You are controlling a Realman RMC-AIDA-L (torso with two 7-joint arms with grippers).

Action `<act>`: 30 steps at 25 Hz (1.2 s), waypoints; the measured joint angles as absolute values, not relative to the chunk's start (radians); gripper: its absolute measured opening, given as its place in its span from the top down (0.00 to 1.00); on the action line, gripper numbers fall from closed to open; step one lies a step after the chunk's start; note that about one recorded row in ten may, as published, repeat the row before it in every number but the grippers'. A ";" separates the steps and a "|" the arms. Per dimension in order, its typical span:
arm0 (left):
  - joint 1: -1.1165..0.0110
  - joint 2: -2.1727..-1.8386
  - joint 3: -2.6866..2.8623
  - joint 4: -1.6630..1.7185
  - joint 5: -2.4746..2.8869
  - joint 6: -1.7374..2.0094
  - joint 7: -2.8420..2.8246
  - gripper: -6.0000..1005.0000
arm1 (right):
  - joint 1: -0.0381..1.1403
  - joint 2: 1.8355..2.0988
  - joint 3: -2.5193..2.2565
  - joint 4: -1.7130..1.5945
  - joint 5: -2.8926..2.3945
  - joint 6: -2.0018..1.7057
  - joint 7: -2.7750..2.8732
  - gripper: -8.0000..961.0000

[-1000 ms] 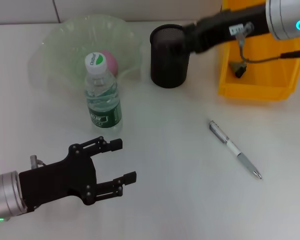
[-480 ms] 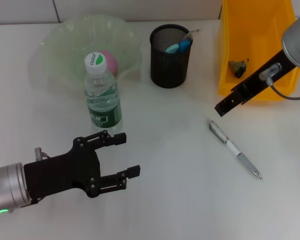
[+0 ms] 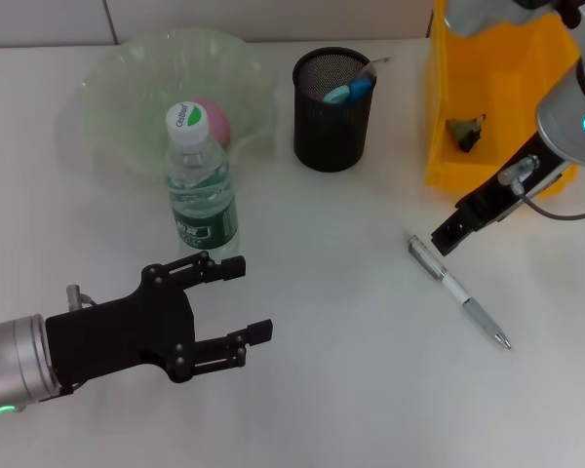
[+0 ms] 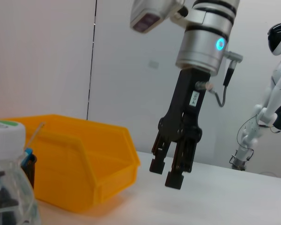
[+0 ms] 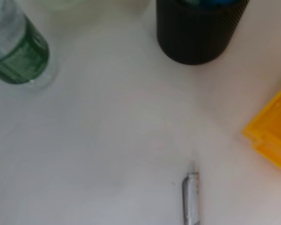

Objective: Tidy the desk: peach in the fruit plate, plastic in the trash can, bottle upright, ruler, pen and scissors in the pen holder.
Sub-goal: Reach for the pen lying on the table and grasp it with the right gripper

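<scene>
A silver and white pen (image 3: 458, 291) lies on the white desk, right of centre; its upper end shows in the right wrist view (image 5: 191, 199). My right gripper (image 3: 446, 238) hangs just above that end, open and empty; it also shows in the left wrist view (image 4: 166, 168). The black mesh pen holder (image 3: 331, 107) holds blue-handled scissors (image 3: 349, 91). The bottle (image 3: 200, 185) stands upright in front of the green fruit plate (image 3: 107, 78), which holds the pink peach (image 3: 214, 117). My left gripper (image 3: 252, 298) is open and empty at the front left.
The yellow bin (image 3: 497, 171) at the back right holds a crumpled dark piece of plastic (image 3: 466, 132). The bin also shows in the left wrist view (image 4: 70, 164), behind the bottle cap (image 4: 7, 136).
My right arm has swung from over the pen holder across to the right and come down over the pen's upper end. The left gripper has shifted slightly forward.
</scene>
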State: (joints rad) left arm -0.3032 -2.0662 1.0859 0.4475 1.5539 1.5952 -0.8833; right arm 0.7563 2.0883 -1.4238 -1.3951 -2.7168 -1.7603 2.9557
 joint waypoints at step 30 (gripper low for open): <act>-0.304 -2.068 1.088 0.443 1.554 1.598 -0.877 0.23 | 0.811 2.091 -1.520 -1.086 -2.689 -1.506 2.956 0.29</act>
